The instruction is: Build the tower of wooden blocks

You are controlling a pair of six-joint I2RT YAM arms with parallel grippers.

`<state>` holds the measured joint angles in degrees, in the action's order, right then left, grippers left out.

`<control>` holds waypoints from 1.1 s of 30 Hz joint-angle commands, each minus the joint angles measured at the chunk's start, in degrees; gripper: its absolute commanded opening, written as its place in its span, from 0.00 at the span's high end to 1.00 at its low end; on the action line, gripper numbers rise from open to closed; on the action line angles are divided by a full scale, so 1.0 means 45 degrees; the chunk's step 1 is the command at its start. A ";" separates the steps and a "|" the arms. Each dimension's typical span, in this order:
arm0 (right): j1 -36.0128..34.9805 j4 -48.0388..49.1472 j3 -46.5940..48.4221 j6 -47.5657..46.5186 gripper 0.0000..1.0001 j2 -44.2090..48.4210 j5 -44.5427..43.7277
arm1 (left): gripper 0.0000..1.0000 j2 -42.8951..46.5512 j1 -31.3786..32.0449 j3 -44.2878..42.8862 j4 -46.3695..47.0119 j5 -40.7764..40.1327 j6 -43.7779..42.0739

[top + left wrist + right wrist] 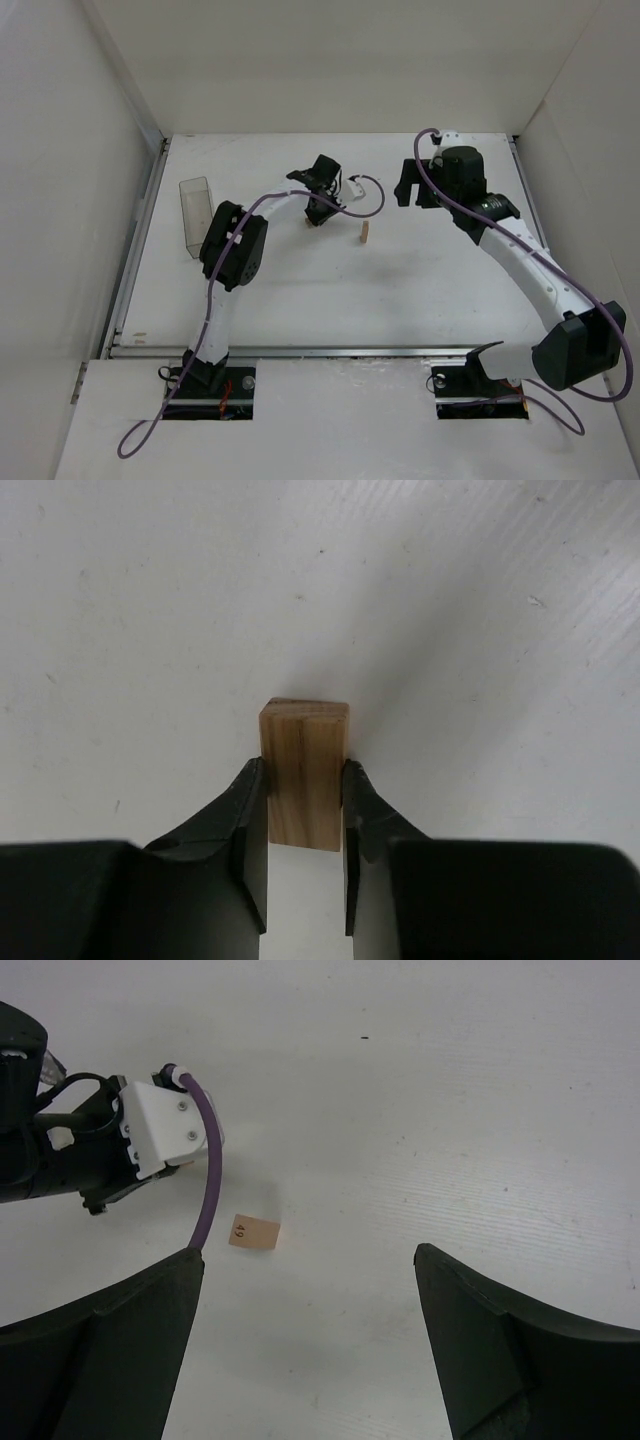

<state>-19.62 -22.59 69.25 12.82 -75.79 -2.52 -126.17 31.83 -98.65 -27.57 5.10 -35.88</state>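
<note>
The left gripper's (305, 815) 2 black fingers (248, 825) are closed on a light-tan rectangular wooden block (304, 745), pinching its narrow side faces along the lower half. It looks stiff, light and smooth. A firm pinch at mid-length should hold it, while a shallow grip might let it pivot.

A 2nd small tan wooden block (364, 233) stands on the white table (300, 290); the held block is just left of it. The right gripper (310, 1252), jaws wide apart and empty, hovers right of it. A clear plastic rectangular container (197, 215) sits well left of it.
</note>
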 commanded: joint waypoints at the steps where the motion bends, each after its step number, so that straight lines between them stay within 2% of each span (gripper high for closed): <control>1: 0.0121 0.0117 0.0274 -0.0328 0.08 0.0045 0.0385 | 0.95 -0.0224 0.0074 -0.0226 -0.0689 -0.0119 -0.0385; 2: 0.0121 0.0117 0.0274 -0.0329 0.08 0.0161 0.0385 | 1.00 -0.0340 0.0074 -0.0226 -0.0689 -0.0119 -0.0386; 7: 0.0238 -0.0193 0.0742 -0.0329 0.08 0.0162 0.0385 | 1.00 -0.0185 0.0074 -0.0537 -0.1156 0.0038 -0.0504; 11: 0.0510 -0.0566 0.1231 -0.0446 0.08 0.0278 0.0250 | 1.00 0.0536 0.0444 -0.1863 -0.2074 -0.0117 -0.1301; 13: 0.0686 -0.1051 0.1562 -0.0446 0.08 0.0415 0.0248 | 1.00 0.0927 0.0949 -0.2743 -0.2484 -0.0469 -0.1596; 16: 0.1000 -0.1560 0.2070 -0.0253 0.08 0.0766 -0.0178 | 1.00 0.1474 0.1769 -0.3058 -0.3012 -0.0820 -0.2006; 19: 0.1351 -0.2068 0.2188 0.0002 0.08 0.1255 -0.0318 | 1.00 0.1747 0.2395 -0.3367 -0.3306 -0.0434 -0.2008; 24: 0.1605 -0.2342 0.2032 0.0236 0.08 0.1940 -0.0551 | 1.00 0.1749 0.3159 -0.4288 -0.4262 -0.0040 -0.1774; 33: 0.1723 -0.2597 0.2032 0.0237 0.08 0.2740 -0.0552 | 1.00 0.0694 0.3570 -0.4562 -0.4146 -0.0529 -0.1246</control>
<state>-12.34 -34.24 76.16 13.34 -64.84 -4.34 -122.56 48.14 -116.42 -44.60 3.62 -42.28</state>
